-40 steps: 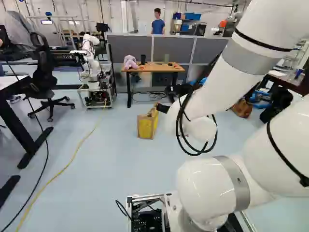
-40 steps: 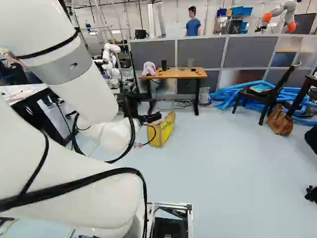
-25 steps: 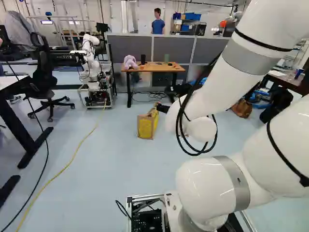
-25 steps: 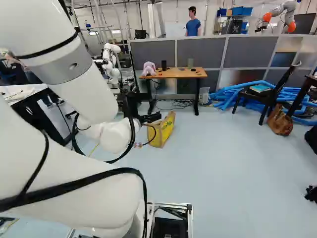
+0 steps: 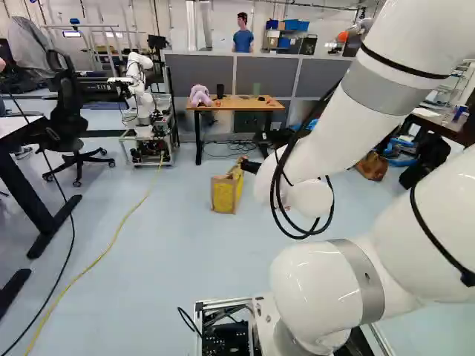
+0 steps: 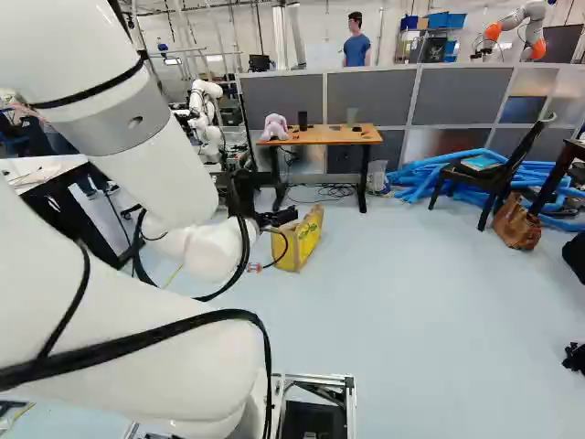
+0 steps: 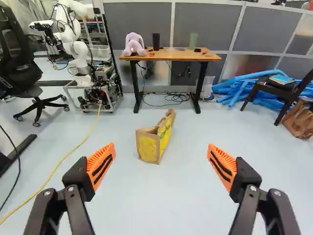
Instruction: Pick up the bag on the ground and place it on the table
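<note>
A plush (image 6: 275, 126) and a dark cup (image 6: 303, 120) sit on the table (image 6: 322, 136) by the grey partition. Over to the right, blue tubes (image 6: 416, 180) lie behind a chair (image 6: 492, 179), with a brown bag (image 6: 516, 224) beside it.

Your left base view looks from behind the arm (image 5: 386, 93), on its left side, forward and a little down; the arm fills there one to five o'clock. Your right base view faces the same way from the other side, with the arm from seven to eleven. Your wrist view looks along the gripper (image 6: 281, 218), from nearer to the bench (image 7: 178, 56). All three views share this bench, around twelve o'clock, and the bag (image 7: 148, 148) before it.
</note>
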Robot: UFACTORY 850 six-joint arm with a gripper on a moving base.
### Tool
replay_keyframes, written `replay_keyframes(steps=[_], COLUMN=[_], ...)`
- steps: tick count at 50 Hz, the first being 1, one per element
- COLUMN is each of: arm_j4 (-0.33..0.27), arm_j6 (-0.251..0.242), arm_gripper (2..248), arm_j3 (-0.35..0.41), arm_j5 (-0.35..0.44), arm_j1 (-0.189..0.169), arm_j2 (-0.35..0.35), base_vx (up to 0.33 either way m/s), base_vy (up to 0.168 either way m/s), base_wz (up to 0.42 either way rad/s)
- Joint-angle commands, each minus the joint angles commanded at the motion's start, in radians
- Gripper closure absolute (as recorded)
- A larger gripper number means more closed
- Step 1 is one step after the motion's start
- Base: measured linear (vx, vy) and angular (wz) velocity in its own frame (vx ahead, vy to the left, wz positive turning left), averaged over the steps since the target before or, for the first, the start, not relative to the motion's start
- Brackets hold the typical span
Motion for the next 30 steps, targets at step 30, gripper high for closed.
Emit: replay_keyframes(steps=[30], arm_j4=[0.000], arm_j6=[0.000], arm_gripper=[3], arm_j3=[0.000], arm_j5=[0.000], arm_j1=[0.000], arm_j2=[0.000], base_vx=[0.015], base_vy=[0.000], base_wz=[-0.003])
